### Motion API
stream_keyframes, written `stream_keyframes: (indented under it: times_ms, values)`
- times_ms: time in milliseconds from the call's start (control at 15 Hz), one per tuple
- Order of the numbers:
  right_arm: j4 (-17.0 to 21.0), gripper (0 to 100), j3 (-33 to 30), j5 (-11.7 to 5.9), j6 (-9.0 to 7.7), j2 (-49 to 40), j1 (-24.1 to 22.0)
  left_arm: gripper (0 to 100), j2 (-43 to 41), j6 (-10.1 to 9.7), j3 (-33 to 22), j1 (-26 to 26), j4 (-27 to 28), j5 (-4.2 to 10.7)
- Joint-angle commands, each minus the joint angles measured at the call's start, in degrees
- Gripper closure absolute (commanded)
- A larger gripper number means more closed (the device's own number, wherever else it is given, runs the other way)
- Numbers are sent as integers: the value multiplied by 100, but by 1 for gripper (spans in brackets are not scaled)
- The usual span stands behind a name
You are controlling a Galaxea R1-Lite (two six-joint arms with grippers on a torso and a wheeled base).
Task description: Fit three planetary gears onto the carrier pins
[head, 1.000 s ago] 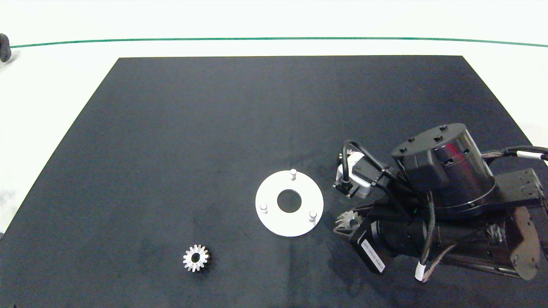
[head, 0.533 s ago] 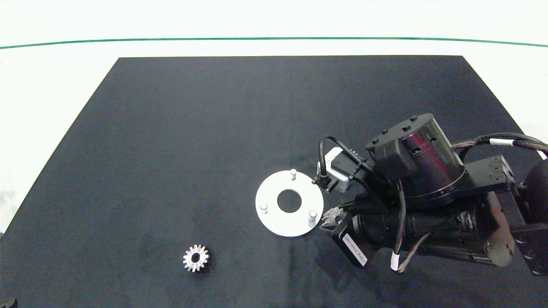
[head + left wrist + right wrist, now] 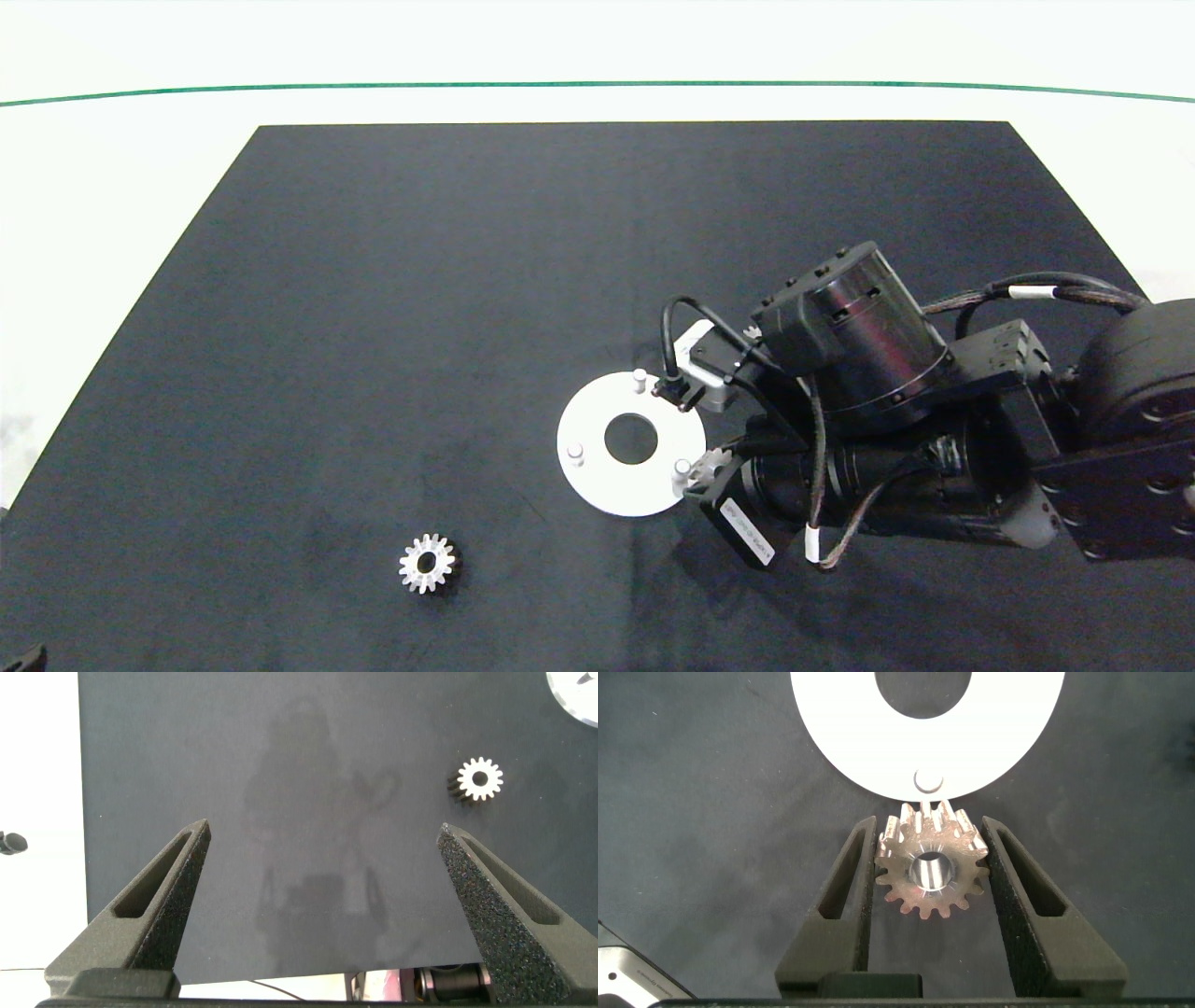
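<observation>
Right gripper (image 3: 926, 873): we've got it clamped on one gear (image 3: 930, 871), a finger on each side of the teeth, bore facing up. Our guess is it's held flat like that so the hole can drop straight over a pin.
Held gear vs carrier disc (image 3: 597, 485): it sits right at the disc's rim, just outside the nearest pin (image 3: 926, 779), not over it yet, so we read this as the line-up step.
Carrier pins: all three look bare; the other two are (image 3: 639, 379) and (image 3: 575, 454).
Loose gear (image 3: 427, 563): lying flat on the black mat (image 3: 373, 280), well apart from the disc, on the side away from the right arm.
Left gripper (image 3: 322, 905): fingers spread wide, gripping nothing, parked above the mat with that loose gear near it.
Third gear: there may be a sliver of teeth (image 3: 750, 331) peeking out behind the right arm beside the disc, too covered to call.
Hidden: the arm covers the disc's edge there, and we can't tell how high the held gear sits above the pin top.
</observation>
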Motion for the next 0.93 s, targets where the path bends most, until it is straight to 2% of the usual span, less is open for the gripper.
stream_keyframes:
  times_ms: [67,267,467,600,667,933]
  values:
    - [34,87,-144,-18,-5,192,1,0,8,3,-1,-9,14,0]
    - [60,87,-328,-18,-14,245,18,0,17,3,-1,-9,14,0]
    - [412,87,-636,-18,-23,289,18,0,52,3,-1,-9,-39,0]
    - [430,87,-645,-44,-32,351,9,0,60,3,-1,-9,-74,0]
    - [430,87,-654,-115,-32,395,9,0,60,3,-1,-9,-74,0]
    - [430,87,-680,-123,-32,491,9,0,96,3,-36,-9,-109,0]
